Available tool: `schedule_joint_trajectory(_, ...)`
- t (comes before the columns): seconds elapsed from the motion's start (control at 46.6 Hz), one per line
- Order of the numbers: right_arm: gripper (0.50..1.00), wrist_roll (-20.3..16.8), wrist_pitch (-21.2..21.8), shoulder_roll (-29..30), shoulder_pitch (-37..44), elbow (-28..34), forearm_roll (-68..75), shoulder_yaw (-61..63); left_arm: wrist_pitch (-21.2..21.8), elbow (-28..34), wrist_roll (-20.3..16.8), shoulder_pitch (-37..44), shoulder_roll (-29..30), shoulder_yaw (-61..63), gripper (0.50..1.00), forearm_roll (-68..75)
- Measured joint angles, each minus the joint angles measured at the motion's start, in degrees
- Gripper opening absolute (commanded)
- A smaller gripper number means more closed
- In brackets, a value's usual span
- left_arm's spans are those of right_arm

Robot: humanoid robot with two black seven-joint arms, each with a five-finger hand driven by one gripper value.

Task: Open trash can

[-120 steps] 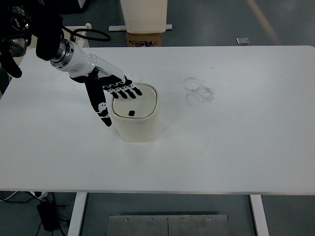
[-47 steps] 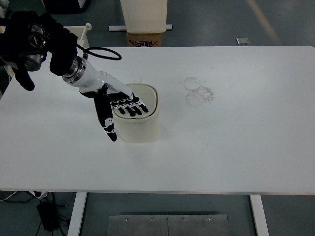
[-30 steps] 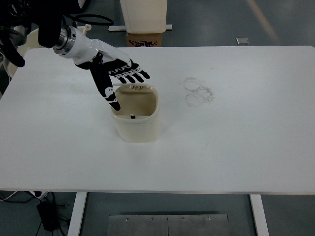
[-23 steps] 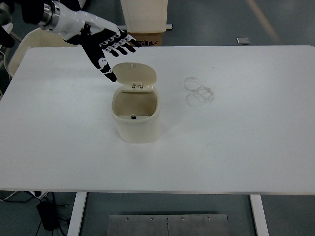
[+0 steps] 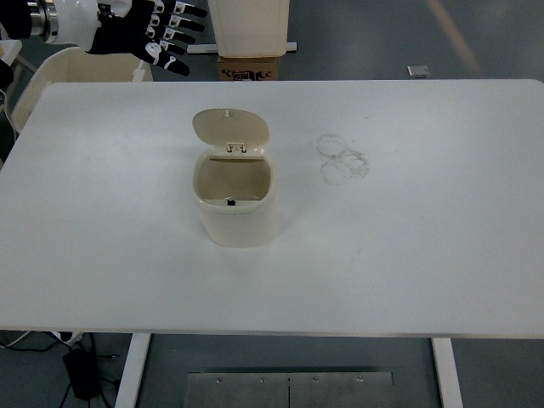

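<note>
Left hand (image 5: 144, 30) hangs empty, fingers spread, well apart from the trash can (image 5: 235, 197), whose lid (image 5: 230, 127) stands open.

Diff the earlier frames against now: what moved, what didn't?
The trash can's lid, shut under the left hand at first, has popped up and stands open behind the opening. The hand pressed it, then lifted away to the top left, fingers spread, holding nothing. The trash can kept its spot on the table.
</note>
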Motion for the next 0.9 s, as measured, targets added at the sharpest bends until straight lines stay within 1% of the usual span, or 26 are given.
schedule_joint_trajectory(0.086,0.993,0.0,0.0,0.0,0.0,0.0,0.0,0.0,0.0,1.0,-0.3,3.4,-0.3,-7.7,1.0,-0.2)
schedule_joint_trajectory(0.172,0.993,0.0,0.0,0.0,0.0,0.0,0.0,0.0,0.0,2.5,-1.7,6.1,-0.5,-13.2,1.0,-0.2)
schedule_joint_trajectory(0.257,0.993,0.0,0.0,0.0,0.0,0.0,0.0,0.0,3.1,3.7,-4.5,8.0,-0.8,-16.7,1.0,-0.4)
schedule_joint_trajectory(0.343,0.993,0.0,0.0,0.0,0.0,0.0,0.0,0.0,7.7,4.8,-9.1,10.5,-2.4,-19.5,1.0,-1.9)
schedule_joint_trajectory(0.429,0.993,0.0,0.0,0.0,0.0,0.0,0.0,0.0,9.7,5.3,-11.4,13.1,-2.5,-21.0,1.0,-4.5)
schedule_joint_trajectory(0.558,0.993,0.0,0.0,0.0,0.0,0.0,0.0,0.0,10.1,7.3,-11.9,15.3,-2.7,-21.3,1.0,-8.9)
schedule_joint_trajectory(0.751,0.993,0.0,0.0,0.0,0.0,0.0,0.0,0.1,9.4,16.3,-12.1,18.2,-6.7,-21.3,1.0,-19.2)
schedule_joint_trajectory(0.901,0.993,0.0,0.0,0.0,0.0,0.0,0.0,0.2,8.5,20.5,-12.3,20.4,-9.2,-22.9,1.0,-24.2)
